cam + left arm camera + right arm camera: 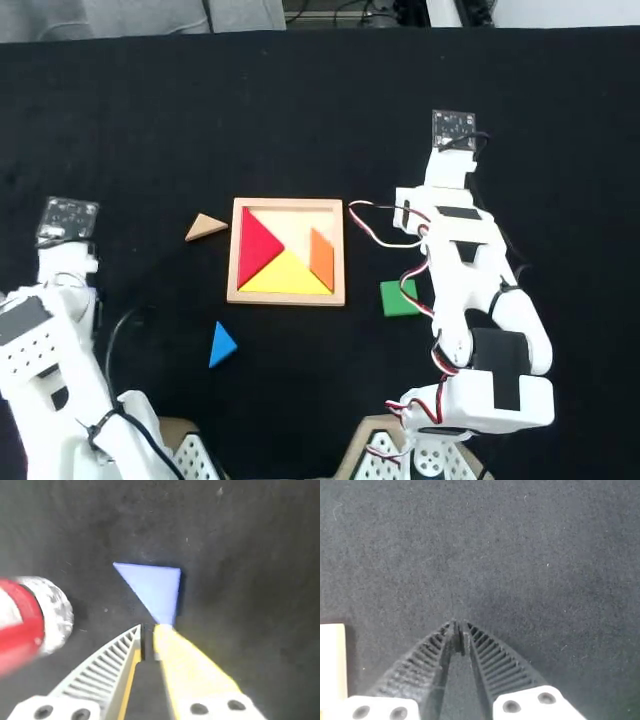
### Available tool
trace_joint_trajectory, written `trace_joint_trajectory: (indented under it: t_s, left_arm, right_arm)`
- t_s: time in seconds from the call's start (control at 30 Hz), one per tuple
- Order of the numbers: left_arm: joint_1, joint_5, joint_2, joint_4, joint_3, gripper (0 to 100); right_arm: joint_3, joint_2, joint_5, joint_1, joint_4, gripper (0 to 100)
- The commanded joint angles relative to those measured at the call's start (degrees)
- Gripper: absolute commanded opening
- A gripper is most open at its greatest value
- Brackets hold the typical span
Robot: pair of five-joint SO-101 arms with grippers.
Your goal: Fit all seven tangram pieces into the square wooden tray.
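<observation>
— Left end effector [148, 630]?
— Pressed together, pinching nothing; blue triangle [152, 587] ahead of the tips, well to the left of the tray [288, 298].
— Elsewhere on the desk [150, 120]?
— Tan triangle [205, 228] left of the tray; red triangle [256, 250], yellow triangle [285, 275] and orange piece [321, 255] inside; green square [399, 298] just right.
— Right end effector [458, 630]?
— Pressed together too, empty, right of the tray's far corner.

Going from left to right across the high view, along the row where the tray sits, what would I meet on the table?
tan triangle → wooden tray → green square
</observation>
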Motion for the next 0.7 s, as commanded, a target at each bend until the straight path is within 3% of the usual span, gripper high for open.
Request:
trace_joint_trajectory:
  t_s: [0.0, 0.13, 0.37, 0.53, 0.67]
  left_arm:
    - [1.1, 17.32, -0.97, -1.93, -1.45, 20]
    - [-0.22, 23.91, 3.87, -2.11, -3.56, 21]
    - [-1.71, 23.91, 23.47, -2.37, -12.35, 25]
    - [-6.55, 29.36, 34.9, -2.37, -21.05, 26]
    - [-5.23, 30.15, 41.14, -4.22, -22.46, 32]
  right_arm:
    - [-2.95, -0.31, 0.35, -0.44, -1.05, 1.1]
    - [-2.95, -0.22, 0.35, -0.44, -1.05, 1.1]
    - [-2.95, -0.22, 0.35, -0.53, -1.05, 1.1]
    - [-2.95, -0.13, 0.35, -0.53, -1.14, 1.1]
    - [-2.95, -0.13, 0.35, -0.62, -1.23, 1.1]
